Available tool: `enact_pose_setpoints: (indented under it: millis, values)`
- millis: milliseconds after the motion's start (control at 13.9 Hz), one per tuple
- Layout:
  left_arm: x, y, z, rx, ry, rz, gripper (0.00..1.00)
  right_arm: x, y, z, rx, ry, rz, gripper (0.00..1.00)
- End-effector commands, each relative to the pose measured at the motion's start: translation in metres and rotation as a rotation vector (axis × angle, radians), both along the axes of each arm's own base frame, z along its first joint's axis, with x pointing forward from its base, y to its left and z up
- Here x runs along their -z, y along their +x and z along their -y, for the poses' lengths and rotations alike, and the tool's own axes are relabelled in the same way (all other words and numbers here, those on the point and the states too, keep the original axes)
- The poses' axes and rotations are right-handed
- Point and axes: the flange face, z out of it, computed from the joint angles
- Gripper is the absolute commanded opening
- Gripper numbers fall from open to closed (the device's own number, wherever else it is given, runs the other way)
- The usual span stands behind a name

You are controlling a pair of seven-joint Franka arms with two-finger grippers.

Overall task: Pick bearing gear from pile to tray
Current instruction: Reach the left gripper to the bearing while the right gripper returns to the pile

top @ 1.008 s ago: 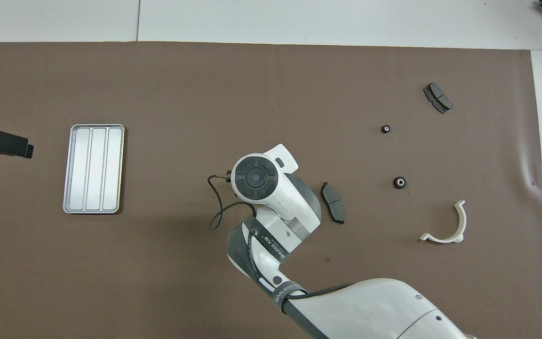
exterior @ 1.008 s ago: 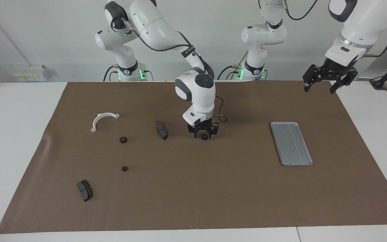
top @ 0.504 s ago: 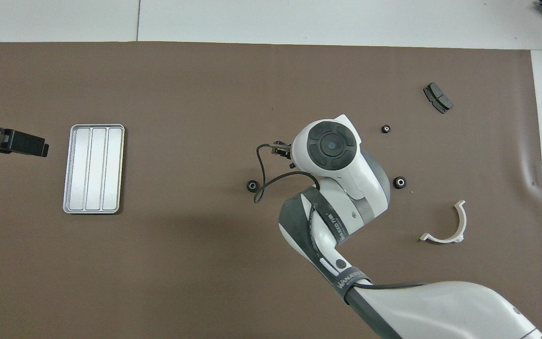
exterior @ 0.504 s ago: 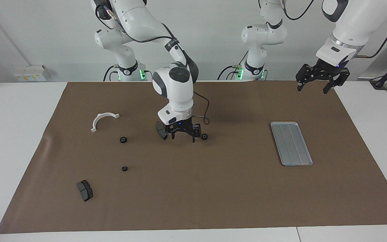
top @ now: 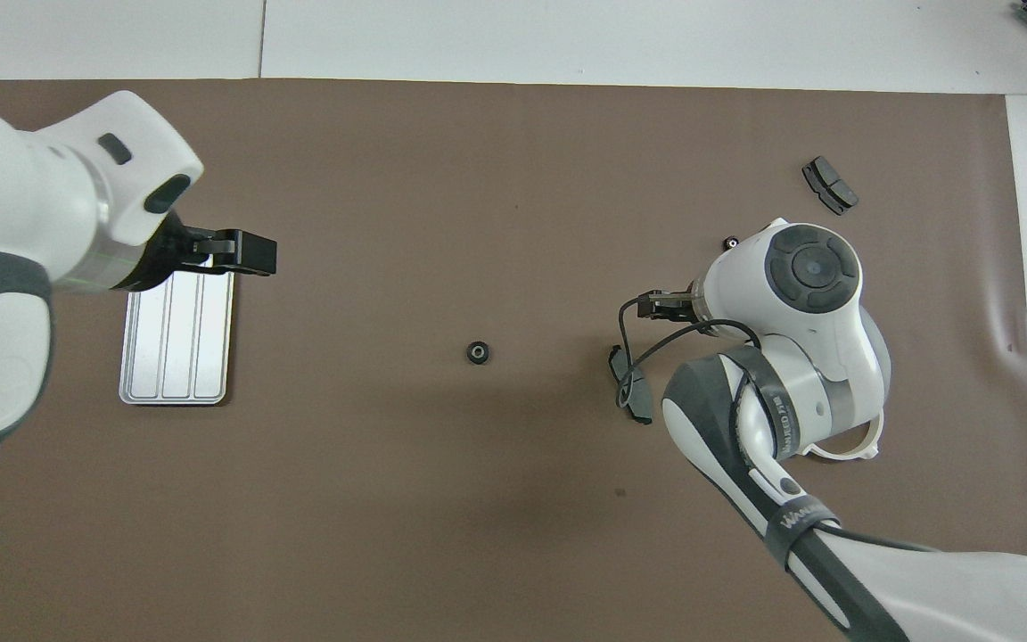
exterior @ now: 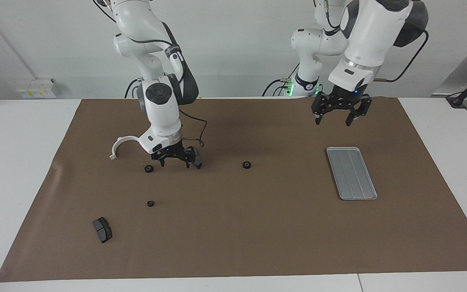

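Currently your right gripper (exterior: 174,161) hangs low over the brown mat (exterior: 233,235), fingers spread and holding nothing, between a black ring (exterior: 148,168) and a dark grey plate (exterior: 196,160). One bearing ring (exterior: 247,164) lies alone mid-mat, between that plate and the tray (exterior: 351,173), well apart from both. Your left gripper (exterior: 332,118) is raised near the tray, fingers wide, empty. Another ring (exterior: 150,203), a second plate (exterior: 102,229) and the white bracket (exterior: 121,144) sit toward the right arm's end.
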Motion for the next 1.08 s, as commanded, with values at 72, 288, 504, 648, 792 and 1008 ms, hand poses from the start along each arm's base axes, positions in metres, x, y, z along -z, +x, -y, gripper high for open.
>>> enact_pose_setpoints:
  millis: [72, 288, 504, 648, 792, 1008]
  values:
    - [0.056, 0.016, 0.087, -0.051, 0.05, -0.022, 1.0, 0.019, -0.023, 0.057, -0.094, 0.024, 0.016, 1.0]
    - [0.091, 0.015, 0.117, -0.051, 0.056, -0.029, 1.0, 0.037, -0.037, 0.091, -0.149, 0.018, 0.035, 1.0]
    - [0.16, 0.019, 0.162, -0.107, 0.063, -0.036, 1.0, 0.045, -0.038, 0.102, -0.172, 0.014, 0.021, 1.0]
    - [0.194, 0.024, 0.173, -0.117, 0.043, -0.021, 1.0, 0.049, -0.039, 0.103, -0.164, 0.019, 0.014, 1.0]
    - [0.23, 0.014, 0.177, -0.111, 0.026, -0.013, 1.0, 0.053, -0.041, 0.108, -0.16, 0.019, 0.004, 0.99]
    - [0.274, -0.015, 0.172, -0.091, 0.028, -0.022, 1.0, 0.061, -0.037, 0.115, -0.148, 0.02, 0.03, 0.92]
